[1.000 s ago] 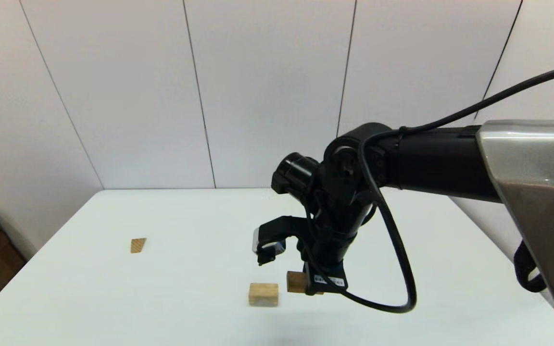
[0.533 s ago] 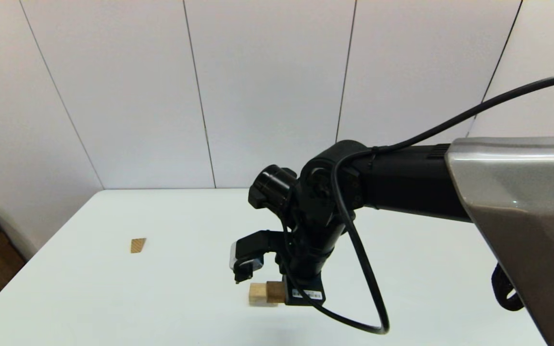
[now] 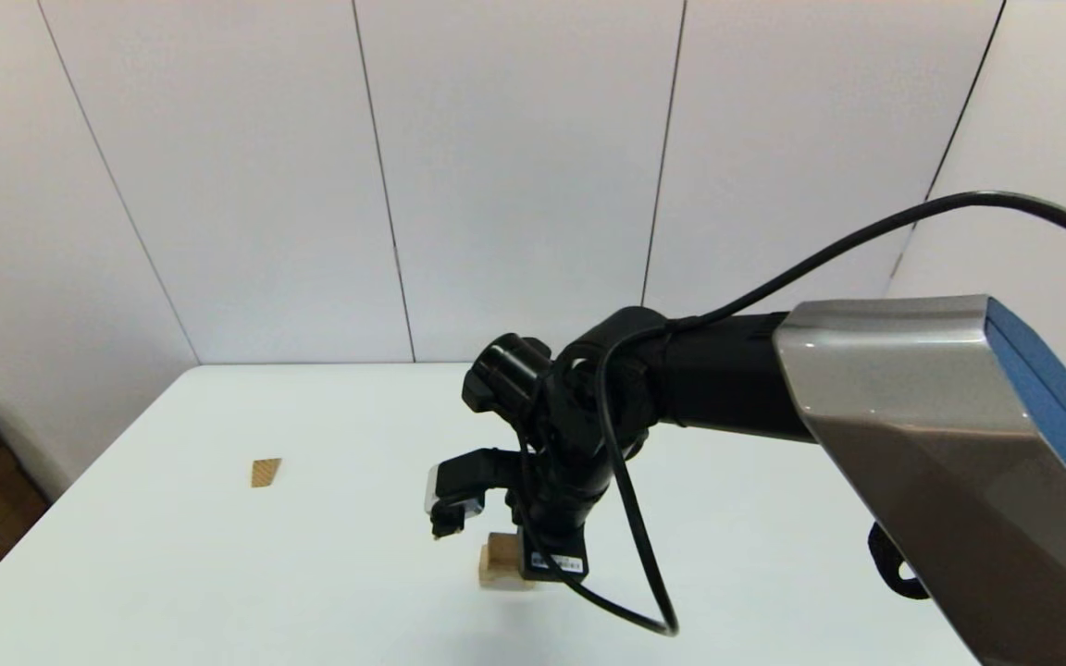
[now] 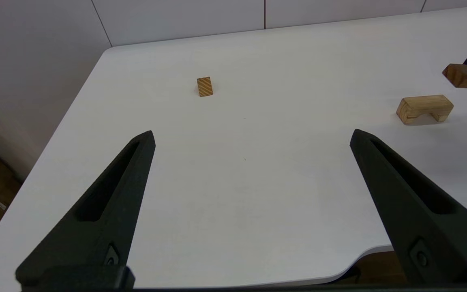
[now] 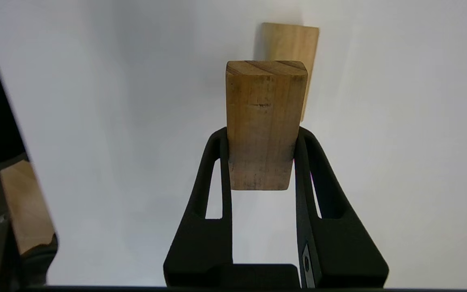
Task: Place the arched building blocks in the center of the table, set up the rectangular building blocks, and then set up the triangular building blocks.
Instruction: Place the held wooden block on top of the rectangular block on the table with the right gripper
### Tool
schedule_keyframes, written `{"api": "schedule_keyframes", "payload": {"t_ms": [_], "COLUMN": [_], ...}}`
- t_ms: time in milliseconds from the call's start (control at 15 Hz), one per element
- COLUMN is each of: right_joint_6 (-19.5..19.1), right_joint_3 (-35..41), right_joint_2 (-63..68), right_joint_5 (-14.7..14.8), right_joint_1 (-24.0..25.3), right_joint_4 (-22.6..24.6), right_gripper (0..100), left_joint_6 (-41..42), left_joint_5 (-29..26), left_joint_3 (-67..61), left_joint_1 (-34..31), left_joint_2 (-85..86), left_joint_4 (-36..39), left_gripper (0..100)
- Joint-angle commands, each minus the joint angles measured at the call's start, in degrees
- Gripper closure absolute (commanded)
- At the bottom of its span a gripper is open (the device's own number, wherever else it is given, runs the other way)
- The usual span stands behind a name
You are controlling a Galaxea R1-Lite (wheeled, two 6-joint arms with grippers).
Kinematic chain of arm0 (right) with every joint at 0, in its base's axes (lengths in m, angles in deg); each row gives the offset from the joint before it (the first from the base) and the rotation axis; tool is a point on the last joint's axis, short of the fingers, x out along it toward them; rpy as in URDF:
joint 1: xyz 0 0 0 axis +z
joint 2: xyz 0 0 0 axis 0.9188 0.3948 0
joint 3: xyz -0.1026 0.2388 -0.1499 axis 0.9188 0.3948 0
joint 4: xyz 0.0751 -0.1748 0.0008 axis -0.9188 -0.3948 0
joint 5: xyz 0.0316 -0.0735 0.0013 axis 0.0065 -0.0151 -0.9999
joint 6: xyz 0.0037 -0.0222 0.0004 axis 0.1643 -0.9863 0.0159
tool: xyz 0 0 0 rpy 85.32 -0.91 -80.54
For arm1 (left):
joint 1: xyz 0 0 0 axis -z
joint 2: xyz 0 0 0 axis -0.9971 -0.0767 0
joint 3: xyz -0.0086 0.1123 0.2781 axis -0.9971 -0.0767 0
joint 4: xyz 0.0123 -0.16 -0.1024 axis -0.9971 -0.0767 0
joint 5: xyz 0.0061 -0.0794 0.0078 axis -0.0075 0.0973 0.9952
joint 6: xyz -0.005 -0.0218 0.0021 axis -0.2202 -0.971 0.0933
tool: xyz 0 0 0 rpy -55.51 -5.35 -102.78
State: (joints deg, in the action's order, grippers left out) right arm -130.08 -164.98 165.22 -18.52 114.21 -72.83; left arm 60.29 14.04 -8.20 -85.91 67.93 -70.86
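Gripping the rectangular block (image 5: pixel 262 121) between its fingers, the right claw (image 5: pixel 261 140) hovers directly above the arched block (image 4: pixel 424 108). Left claw (image 4: pixel 251 140) gapes wide over the counter (image 4: pixel 237 170).

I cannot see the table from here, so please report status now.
Right gripper shut on darker tan rectangular wooden slab, held above pale notched arched wooden block. Left gripper open, parked. Nothing in the way.
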Motion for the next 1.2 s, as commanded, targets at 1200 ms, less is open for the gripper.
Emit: {"api": "schedule_keyframes", "payload": {"t_ms": [1200], "right_joint_6": [0.95], "right_joint_3": [-0.01], "right_joint_2": [4.84], "right_joint_5": [-0.19], "right_joint_1": [0.09], "right_joint_4": [7.62], "right_gripper": [100], "left_joint_6": [0.03], "left_joint_5": [-0.02], "left_joint_3": [0.01], "left_joint_1": [-0.05], "left_joint_2": [0.02], "left_joint_4": [-0.04], "left_gripper": [0]}}
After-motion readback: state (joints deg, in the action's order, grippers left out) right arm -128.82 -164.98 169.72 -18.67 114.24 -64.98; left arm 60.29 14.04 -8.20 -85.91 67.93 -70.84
